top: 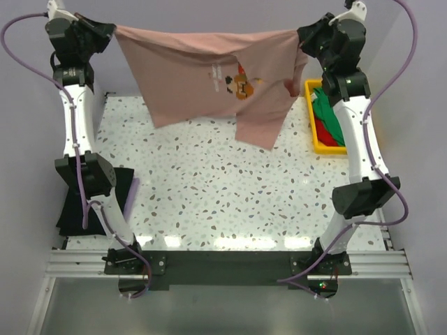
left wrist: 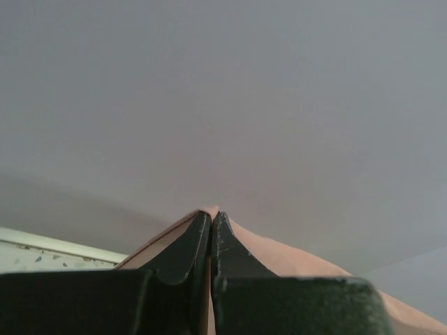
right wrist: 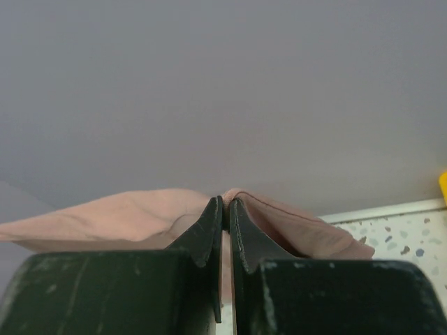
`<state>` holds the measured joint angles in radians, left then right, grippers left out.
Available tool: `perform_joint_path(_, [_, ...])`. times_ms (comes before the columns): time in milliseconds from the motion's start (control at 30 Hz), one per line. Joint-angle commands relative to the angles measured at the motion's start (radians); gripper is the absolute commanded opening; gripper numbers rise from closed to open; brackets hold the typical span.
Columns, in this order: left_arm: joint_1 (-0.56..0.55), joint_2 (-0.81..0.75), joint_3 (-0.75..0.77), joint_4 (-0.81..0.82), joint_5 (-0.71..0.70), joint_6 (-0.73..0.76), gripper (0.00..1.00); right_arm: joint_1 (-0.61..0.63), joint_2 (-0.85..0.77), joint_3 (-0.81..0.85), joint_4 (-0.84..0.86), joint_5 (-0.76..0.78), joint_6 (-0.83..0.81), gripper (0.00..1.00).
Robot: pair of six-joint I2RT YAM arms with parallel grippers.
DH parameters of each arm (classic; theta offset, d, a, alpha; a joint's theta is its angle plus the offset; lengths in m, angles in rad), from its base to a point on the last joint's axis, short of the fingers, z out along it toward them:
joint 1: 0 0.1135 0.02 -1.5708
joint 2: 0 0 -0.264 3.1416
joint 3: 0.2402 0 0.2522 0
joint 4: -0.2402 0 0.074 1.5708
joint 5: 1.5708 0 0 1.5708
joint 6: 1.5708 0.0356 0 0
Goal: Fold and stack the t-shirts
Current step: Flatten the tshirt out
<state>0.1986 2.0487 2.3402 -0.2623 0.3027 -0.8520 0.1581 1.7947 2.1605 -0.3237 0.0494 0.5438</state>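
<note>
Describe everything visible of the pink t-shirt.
The pink t-shirt is soft dusty-pink cloth with a small orange-white print near its middle. It hangs spread in the air over the far side of the speckled table, its top edge stretched between the left gripper and the right gripper, each shut on a corner. Its right side hangs lower, creased.

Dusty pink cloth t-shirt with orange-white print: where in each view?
Top external: dusty pink cloth t-shirt hangs upper centre, stretched between the arms.
Left wrist: t-shirt bottom centre, pinched in the left gripper.
Right wrist: t-shirt lower left to lower right, pinched in the right gripper.
Shared landmark: speckled table top.
</note>
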Motion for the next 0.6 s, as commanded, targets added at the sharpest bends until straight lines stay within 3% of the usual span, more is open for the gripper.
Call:
perform_joint_path(0, [0.061, -0.035, 0.05, 0.218, 0.105, -0.098, 0.0, -0.011, -0.064, 0.075, 0.149, 0.018, 0.018, 0.0])
perform_joint_path(133, [0.079, -0.087, -0.043, 0.206, 0.128, -0.073, 0.0, -0.025, -0.181, -0.157, 0.228, 0.032, 0.042, 0.0])
perform_joint_path(233, [0.079, -0.183, -0.258, 0.195, 0.127, -0.039, 0.0, -0.04, -0.271, -0.351, 0.206, 0.053, 0.051, 0.0])
perform_joint_path(267, [0.081, -0.238, -0.401, 0.198, 0.128, -0.032, 0.0, -0.045, -0.291, -0.46, 0.203, 0.055, 0.068, 0.0])
perform_joint_path(467, [0.076, -0.45, -0.928, 0.212, 0.086, 0.027, 0.0, -0.098, -0.451, -0.871, 0.164, 0.037, 0.102, 0.0])
perform_joint_path(567, [0.07, -0.514, -1.076, 0.192, 0.058, 0.047, 0.0, -0.12, -0.44, -0.948, 0.092, 0.033, 0.075, 0.0])
